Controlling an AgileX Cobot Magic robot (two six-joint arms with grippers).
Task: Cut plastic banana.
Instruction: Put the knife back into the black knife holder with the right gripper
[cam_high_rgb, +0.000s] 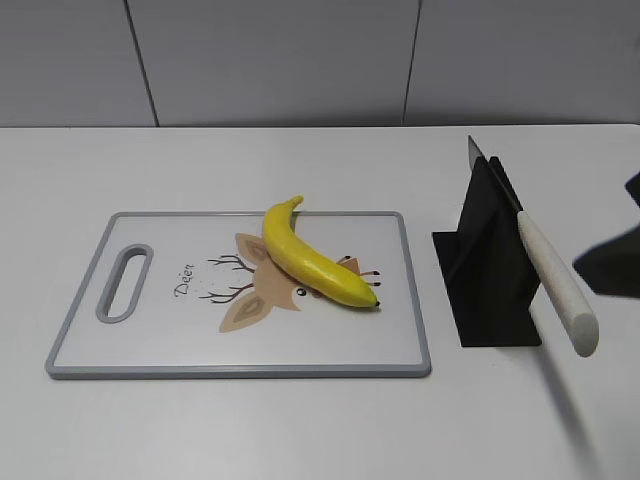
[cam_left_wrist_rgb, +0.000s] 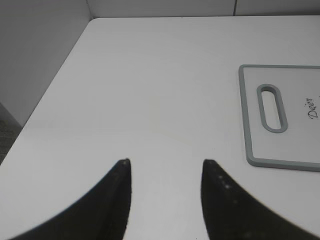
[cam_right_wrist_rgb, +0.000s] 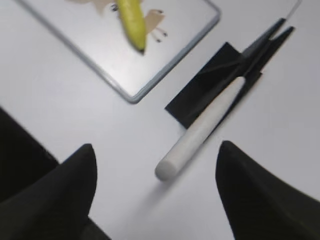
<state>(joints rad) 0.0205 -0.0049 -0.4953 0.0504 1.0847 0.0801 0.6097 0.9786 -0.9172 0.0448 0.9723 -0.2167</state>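
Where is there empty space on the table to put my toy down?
Bare table lies left of the cutting board, and in front of it. The board's handle end is bare too. It is crowded on the right: the banana, then the black knife stand holding the knife, with the right gripper near.

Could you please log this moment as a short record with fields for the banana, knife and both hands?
banana: plastic banana lies whole on the cutting board, across the deer print
knife: white-handled knife rests in the black stand, right of the board
left hand: left hand open, over bare table, left of the board
right hand: right hand open, near the knife handle, not touching
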